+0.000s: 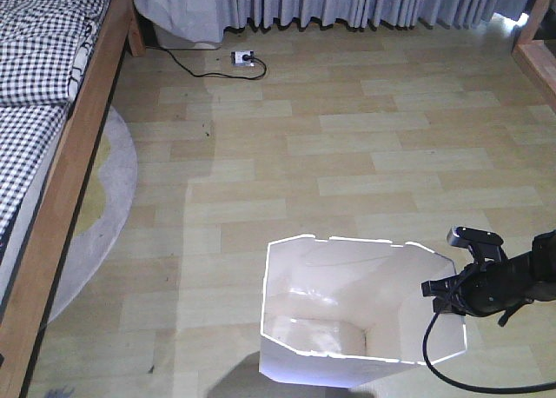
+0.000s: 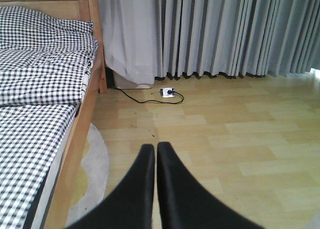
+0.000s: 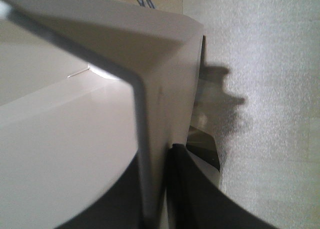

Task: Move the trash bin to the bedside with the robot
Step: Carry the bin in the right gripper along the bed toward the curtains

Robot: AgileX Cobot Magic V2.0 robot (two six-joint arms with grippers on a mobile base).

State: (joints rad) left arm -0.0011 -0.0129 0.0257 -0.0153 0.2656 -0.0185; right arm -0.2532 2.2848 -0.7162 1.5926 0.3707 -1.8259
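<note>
We list, from the left: bed (image 1: 35,129), checked bedding on a wooden frame, along the left edge; grey rug (image 1: 117,172), on the floor against that frame; left fingers (image 2: 142,184), pressed together with nothing between them, seen above the floor (image 1: 347,155) beside the bed; power strip (image 1: 242,59) with black cable, near the curtains (image 1: 365,3); bin (image 1: 347,302), white, upright, open-topped, standing low and right of centre, well apart from the bed; right fingers (image 3: 200,199), clamped on the bin's right rim, one inside the wall, one outside; right arm (image 1: 512,281), black.
</note>
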